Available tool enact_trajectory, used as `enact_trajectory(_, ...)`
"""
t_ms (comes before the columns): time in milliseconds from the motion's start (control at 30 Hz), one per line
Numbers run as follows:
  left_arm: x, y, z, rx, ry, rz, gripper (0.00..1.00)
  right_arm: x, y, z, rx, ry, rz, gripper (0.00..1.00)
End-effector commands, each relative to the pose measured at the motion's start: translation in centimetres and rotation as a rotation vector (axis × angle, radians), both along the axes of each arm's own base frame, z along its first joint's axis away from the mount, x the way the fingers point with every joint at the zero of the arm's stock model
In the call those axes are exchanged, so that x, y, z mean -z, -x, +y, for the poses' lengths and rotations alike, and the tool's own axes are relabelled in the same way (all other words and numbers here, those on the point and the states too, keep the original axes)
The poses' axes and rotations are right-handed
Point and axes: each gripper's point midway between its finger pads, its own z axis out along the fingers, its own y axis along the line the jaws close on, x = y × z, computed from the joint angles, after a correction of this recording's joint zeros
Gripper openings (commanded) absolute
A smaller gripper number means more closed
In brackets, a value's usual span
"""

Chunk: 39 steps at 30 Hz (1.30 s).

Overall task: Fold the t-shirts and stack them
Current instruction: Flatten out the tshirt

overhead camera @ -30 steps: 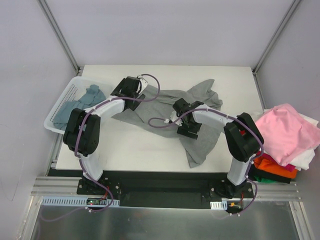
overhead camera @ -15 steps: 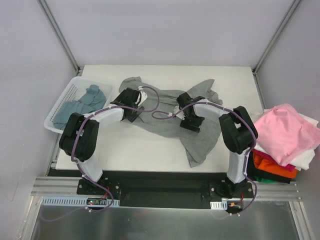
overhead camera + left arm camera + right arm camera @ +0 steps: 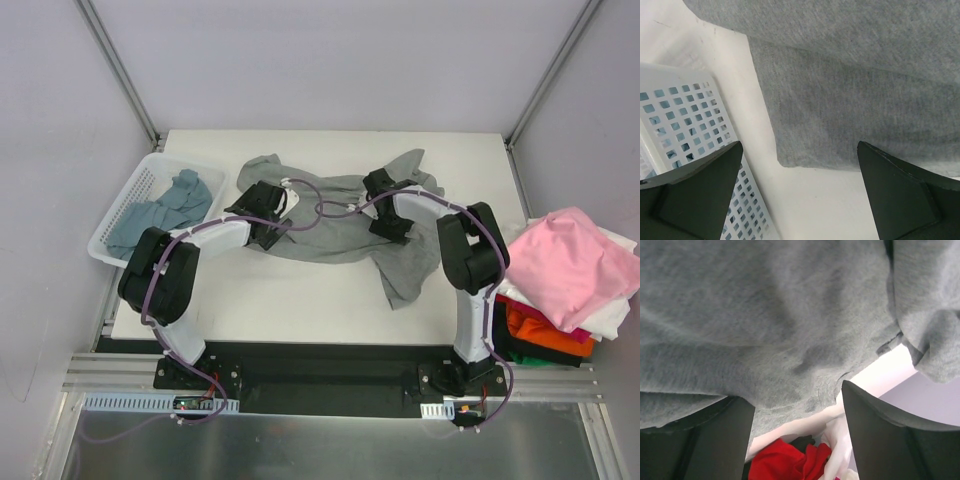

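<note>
While soft heather-grey tee (image 3: 340,240) sprawls crumpled, left tool (image 3: 799,147) gapes wide over its stitched edge; right tool (image 3: 796,392) parted above fuzzy knit.

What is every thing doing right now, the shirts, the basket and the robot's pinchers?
grey t-shirt: unfolded, rumpled on the table
blue-teal t-shirt: bunched in the basket
white basket: holding the blue-teal t-shirt
pink t-shirt: unfolded, rumpled
left gripper: open, over the grey t-shirt's edge
right gripper: open, against the grey t-shirt

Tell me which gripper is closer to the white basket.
Left. The left gripper hovers right of the white basket, over the edge of the grey t-shirt; the right gripper is farther right, across that shirt.
</note>
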Motion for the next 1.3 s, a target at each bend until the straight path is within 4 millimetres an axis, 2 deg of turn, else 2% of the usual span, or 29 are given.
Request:
enact_trajectory(0, -2.6, -0.5, -0.4, -0.017, 0.024, -0.074, 0.99, -1.3, -2.7, -1.5, 0.034, 0.040, -0.084, 0.72)
enact_trajectory(200, -2.4, -0.4, -0.7, -0.016, 0.026, -0.071, 0.99, -3.5, -4.2, -3.7, 0.074, 0.093, -0.158, 0.72)
enact_trajectory(267, -2.4, -0.4, -0.7, -0.018, 0.029, -0.071, 0.99, -3.9, -4.2, -3.8, 0.078, 0.100, -0.176, 0.71)
enact_trajectory(300, -2.5, -0.4, -0.8, -0.019, 0.031, -0.072, 0.99, -5.0, -4.2, -3.7, 0.082, 0.084, -0.196, 0.71)
enact_trajectory(367, -2.6, -0.5, -0.9, -0.017, 0.036, -0.076, 0.99, -5.5, -3.0, -3.1, 0.101, 0.035, -0.181, 0.71)
enact_trajectory(433, -2.9, -0.6, -1.0, -0.017, 0.038, -0.083, 0.99, -6.8, -1.1, -1.8, 0.094, -0.028, -0.155, 0.71)
enact_trajectory(500, -3.1, -0.7, -1.1, -0.017, 0.041, -0.088, 0.99, -6.9, 1.1, -0.3, 0.079, -0.064, -0.127, 0.71)
enact_trajectory(533, -3.5, -1.0, -1.3, -0.013, 0.046, -0.097, 0.99, -8.1, 2.1, 0.2, 0.066, -0.078, -0.141, 0.70)
enact_trajectory(567, -3.5, -1.1, -1.3, -0.013, 0.047, -0.098, 0.99, -8.2, 3.1, 1.5, 0.034, -0.087, -0.137, 0.70)
enact_trajectory(600, -3.9, -1.3, -1.5, -0.012, 0.055, -0.107, 0.99, -7.6, 4.6, 2.0, 0.026, -0.101, -0.111, 0.70)
enact_trajectory(667, -3.9, -1.6, -1.8, -0.010, 0.064, -0.107, 0.99, -7.7, 6.9, 3.5, -0.012, -0.115, -0.080, 0.68)
enact_trajectory(700, -4.1, -1.7, -1.9, -0.012, 0.068, -0.111, 0.99, -7.0, 8.1, 3.8, -0.021, -0.122, -0.042, 0.66)
enact_trajectory(800, -3.8, -1.9, -1.9, -0.020, 0.065, -0.107, 0.99, -5.8, 10.3, 5.1, -0.044, -0.140, 0.005, 0.62)
enact_trajectory(933, -3.4, -1.7, -1.7, -0.026, 0.057, -0.099, 0.99, -3.6, 13.1, 5.7, -0.097, -0.125, 0.094, 0.54)
enact_trajectory(1267, -2.6, -1.3, -1.0, -0.037, 0.027, -0.085, 0.99, -0.9, 16.0, 7.0, -0.123, -0.181, 0.263, 0.53)
